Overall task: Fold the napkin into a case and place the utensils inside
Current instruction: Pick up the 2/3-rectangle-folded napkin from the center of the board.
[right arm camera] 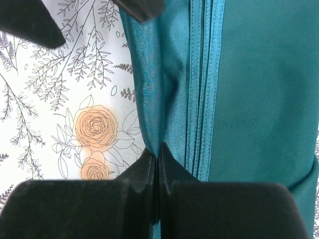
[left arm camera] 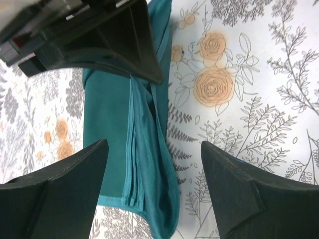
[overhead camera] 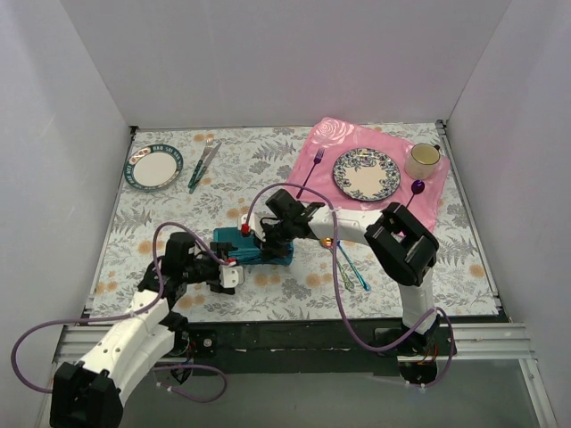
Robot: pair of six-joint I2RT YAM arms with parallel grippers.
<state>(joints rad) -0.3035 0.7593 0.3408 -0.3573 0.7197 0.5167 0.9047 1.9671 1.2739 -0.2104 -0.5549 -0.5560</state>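
The teal napkin [overhead camera: 260, 249] lies folded into a narrow stack on the floral tablecloth, with a loose outer fold along one side. My right gripper [overhead camera: 272, 234] is shut, pinching that loose fold [right arm camera: 152, 99] at its edge [right arm camera: 158, 155]; the stacked hems [right arm camera: 202, 89] lie beside it. My left gripper [overhead camera: 228, 267] is open, its jaws over the napkin's other end [left arm camera: 144, 164], well above the cloth, gripping nothing. The two iridescent utensils [overhead camera: 351, 266] lie on the table right of the napkin, the spoon bowl [overhead camera: 327, 242] toward the back.
A pink placemat [overhead camera: 326, 143] at the back right holds a patterned plate [overhead camera: 366, 174], a mug [overhead camera: 422, 160], a purple fork [overhead camera: 310, 171] and a purple spoon [overhead camera: 416, 189]. A teal-rimmed plate [overhead camera: 153, 168] and green-handled fork and knife [overhead camera: 202, 166] lie back left.
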